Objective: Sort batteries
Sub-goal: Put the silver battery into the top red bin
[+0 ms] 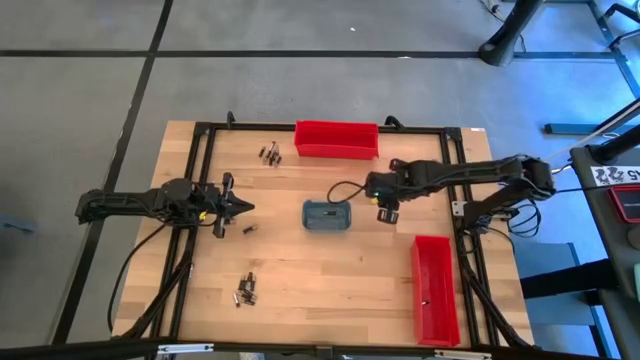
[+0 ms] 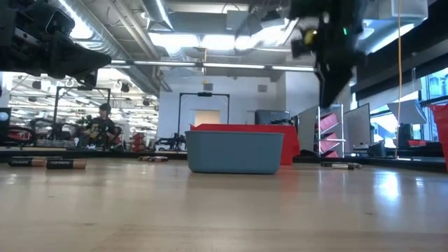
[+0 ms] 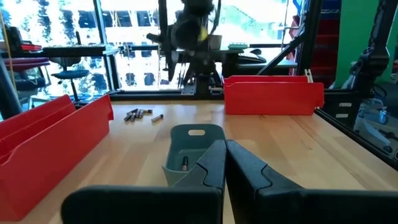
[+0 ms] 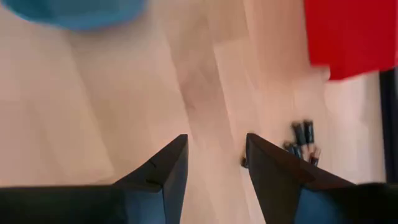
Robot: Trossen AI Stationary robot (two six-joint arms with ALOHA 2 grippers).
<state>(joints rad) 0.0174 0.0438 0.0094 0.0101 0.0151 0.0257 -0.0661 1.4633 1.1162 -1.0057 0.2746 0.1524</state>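
Small dark batteries lie loose on the wooden table in a far group, a near group and a single one. One battery lies inside the grey-blue tray. My right gripper hovers above the table just right of the tray, pointing steeply down. Its fingers are open with only bare wood between them. A few batteries show beyond its fingertips. My left gripper waits shut at the table's left, level, pointing at the tray.
One long red bin stands at the far edge, another at the near right. A black frame runs around the table. In the low view, batteries lie left of the tray. A person shows far behind.
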